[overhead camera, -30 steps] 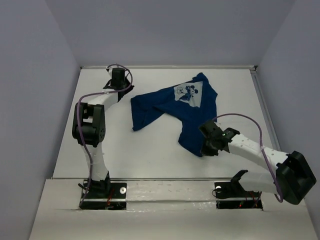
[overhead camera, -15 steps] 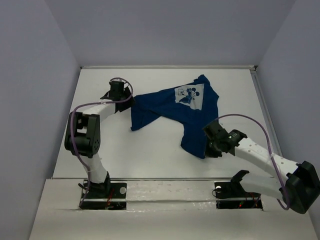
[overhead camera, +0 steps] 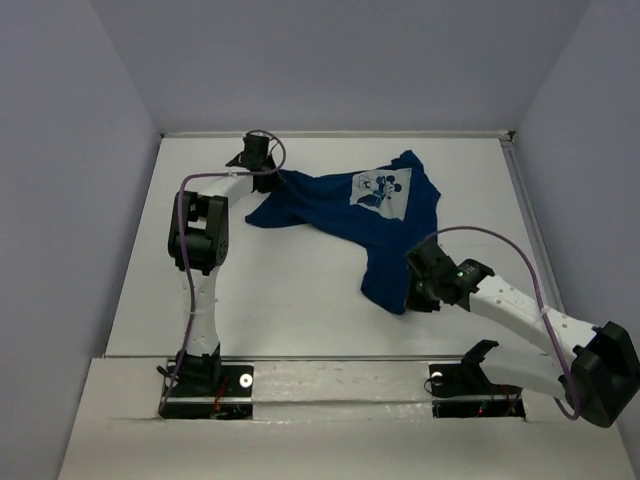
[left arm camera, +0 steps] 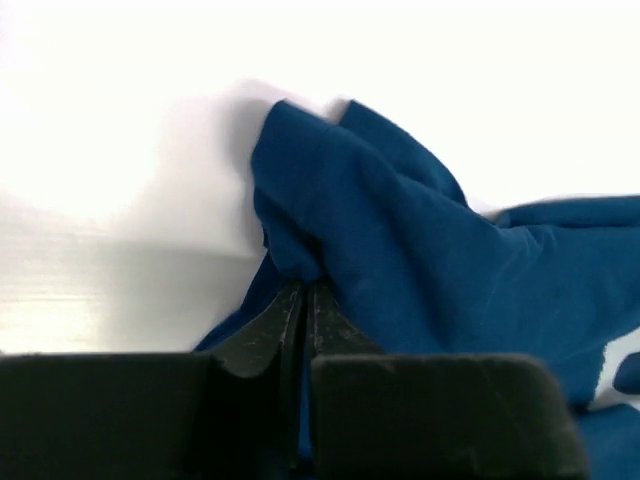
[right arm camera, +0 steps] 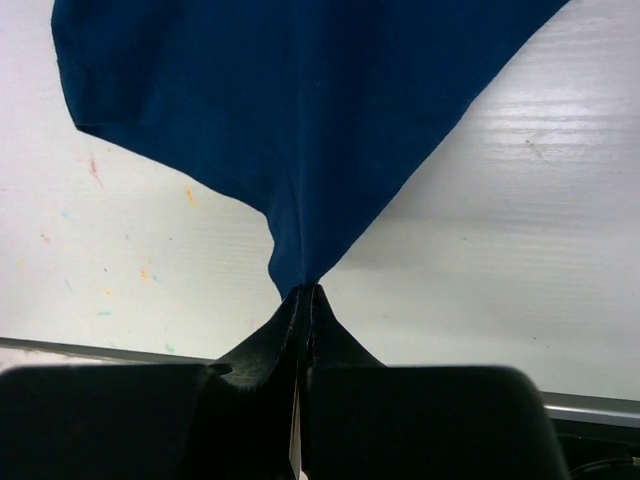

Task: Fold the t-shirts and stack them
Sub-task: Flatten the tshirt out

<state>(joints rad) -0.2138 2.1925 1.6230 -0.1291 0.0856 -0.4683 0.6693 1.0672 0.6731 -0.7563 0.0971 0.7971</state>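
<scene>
a: where does the t-shirt (overhead camera: 345, 215) lie right now?
b: on the far half of the table (overhead camera: 290, 300), toward the right, rumpled and stretched on a slant. the pale cartoon print (overhead camera: 378, 187) faces up near its far edge. nothing is folded and i see no stack anywhere.
a: what has hold of it?
b: both sides do. the left gripper (left arm camera: 304, 288) has its fingers just starting to open, with a slight gap, on a bunched bit at the shirt's far-left end. its wrist view shows the navy cloth gathered right at the tips. the right gripper (right arm camera: 305, 292) is pinched tight on the near edge, and the cloth rises from its tips in a taut peak.
a: which corner does each one hold?
b: i cannot tell. it could be a sleeve on the left and a hem corner on the right, but the folds hide it.
a: so what step is this?
b: i judge it the spreading step, before any fold: two holds at opposite ends, with the cloth drawn out between them.
a: what does the next move call for?
b: probably drawing the two ends apart until the body goes smooth, then lowering it flat. the pulls need to be even, since each pinch takes only a thin bit of cloth and a jerk might slip it free. the middle lies in creases, so it may need a re-grip at proper corners before folding can start.
</scene>
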